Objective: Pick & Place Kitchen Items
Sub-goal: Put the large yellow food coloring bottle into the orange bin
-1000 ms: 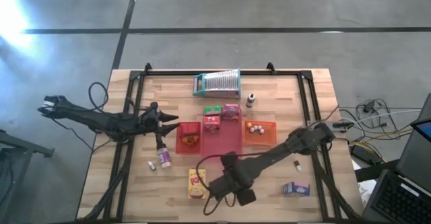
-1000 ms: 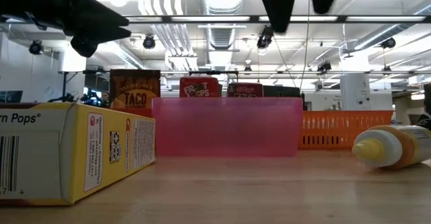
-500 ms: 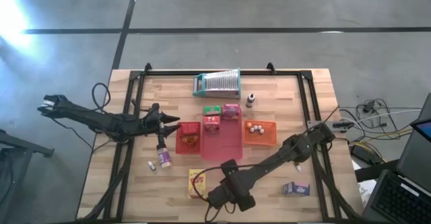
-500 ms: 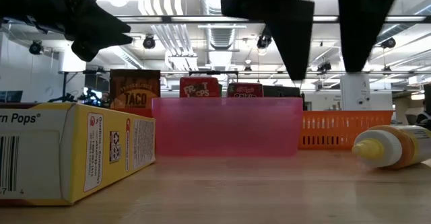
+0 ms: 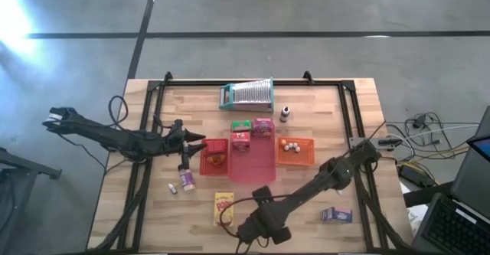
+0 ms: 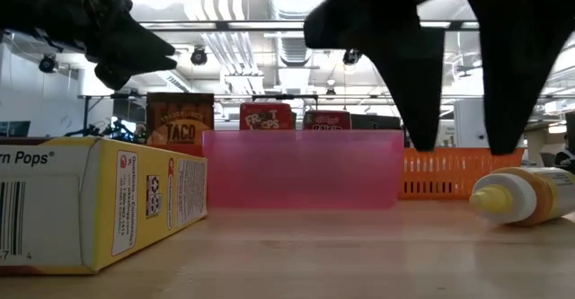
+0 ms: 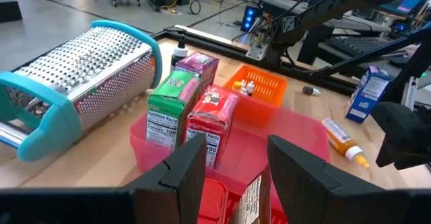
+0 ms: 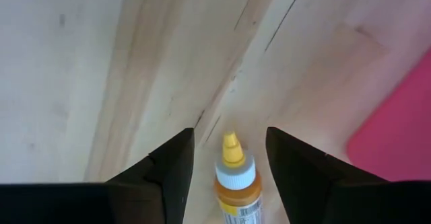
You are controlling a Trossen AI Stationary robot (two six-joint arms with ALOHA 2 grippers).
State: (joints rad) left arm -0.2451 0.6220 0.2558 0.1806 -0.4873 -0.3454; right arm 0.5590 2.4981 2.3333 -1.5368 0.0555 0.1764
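A small orange bottle with a yellow cap (image 8: pixel 236 180) lies on its side on the wood near the table's near edge; it also shows in the low view (image 6: pixel 526 196). My right gripper (image 8: pixel 227 134) hangs open above it, one finger on each side, without touching; in the high view (image 5: pixel 259 226) it hides the bottle. A yellow box (image 5: pixel 223 207) lies flat to its left. My left gripper (image 5: pixel 196 141) waits open at the red tray's left edge. Green (image 7: pixel 168 109), red (image 7: pixel 212 116) and pink (image 7: pixel 196 68) boxes stand in the pink tray.
A silver grater with a teal frame (image 5: pixel 246 94) lies at the far side, with a dark bottle (image 5: pixel 285 115) beside it. The orange tray (image 5: pixel 305 154) holds tiny bottles. A blue box (image 5: pixel 337 215) and a purple-labelled jar (image 5: pixel 186 178) lie on the wood.
My right gripper has moved toward the table's near edge and come down, so its fingers now stand lower and larger in the low view, over the yellow-capped bottle. The boxes and trays have stayed where they were.
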